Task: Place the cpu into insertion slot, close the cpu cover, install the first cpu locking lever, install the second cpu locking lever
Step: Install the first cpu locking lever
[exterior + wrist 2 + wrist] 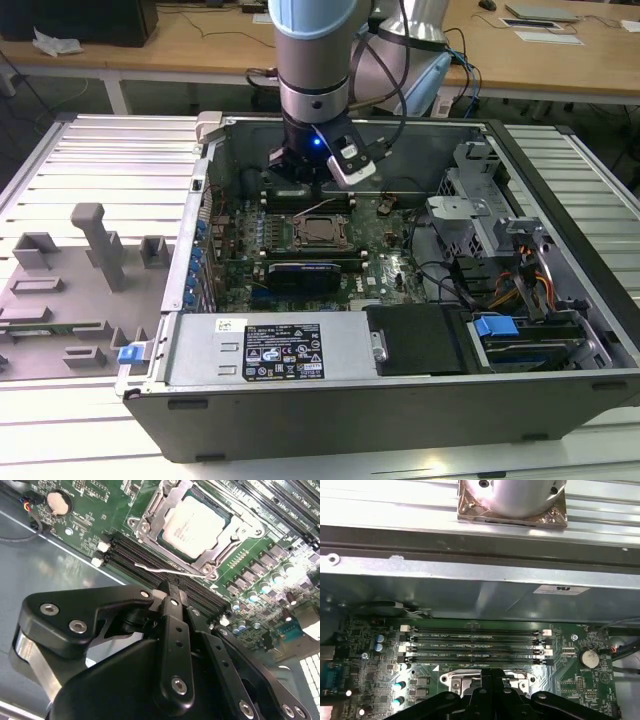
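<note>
— Second wrist view: state of the fingers (174, 617)?
— Pressed together, tips just beside a thin wire lever (175, 572).
— Location of the cpu (197, 524)?
— Seated in the insertion slot (162, 536), under the lowered cpu cover (212, 555).

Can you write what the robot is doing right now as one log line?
chip: seated | cover: down over chip | gripper: shut, tip beside thin wire lever

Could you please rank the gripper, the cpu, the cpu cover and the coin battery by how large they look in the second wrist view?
1. gripper, though its nearness to the camera inflates it
2. cpu cover
3. cpu
4. coin battery
</note>
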Controlling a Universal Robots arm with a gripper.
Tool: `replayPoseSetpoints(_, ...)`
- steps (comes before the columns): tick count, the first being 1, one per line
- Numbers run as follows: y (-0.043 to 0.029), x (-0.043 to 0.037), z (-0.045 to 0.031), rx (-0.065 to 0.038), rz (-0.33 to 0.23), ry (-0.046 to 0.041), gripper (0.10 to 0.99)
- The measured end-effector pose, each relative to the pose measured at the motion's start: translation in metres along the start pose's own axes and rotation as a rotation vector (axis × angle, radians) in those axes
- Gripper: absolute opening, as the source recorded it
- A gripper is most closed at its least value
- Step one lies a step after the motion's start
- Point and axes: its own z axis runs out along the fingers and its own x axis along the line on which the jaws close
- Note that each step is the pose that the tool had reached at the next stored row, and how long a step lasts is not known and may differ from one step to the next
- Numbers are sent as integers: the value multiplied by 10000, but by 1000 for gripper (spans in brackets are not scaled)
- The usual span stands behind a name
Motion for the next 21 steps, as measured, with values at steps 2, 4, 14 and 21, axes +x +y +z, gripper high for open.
replayPoseSetpoints(2,-5,9,15,52,-53,-183,106)
replayPoseSetpoints(4,-7,13,27,52,-93,-343,106)
replayPoseSetpoints(14,35,26,139,370,-182,-627,106)
replayPoseSetpoints(21,91,13,206,509,-197,-622,106)
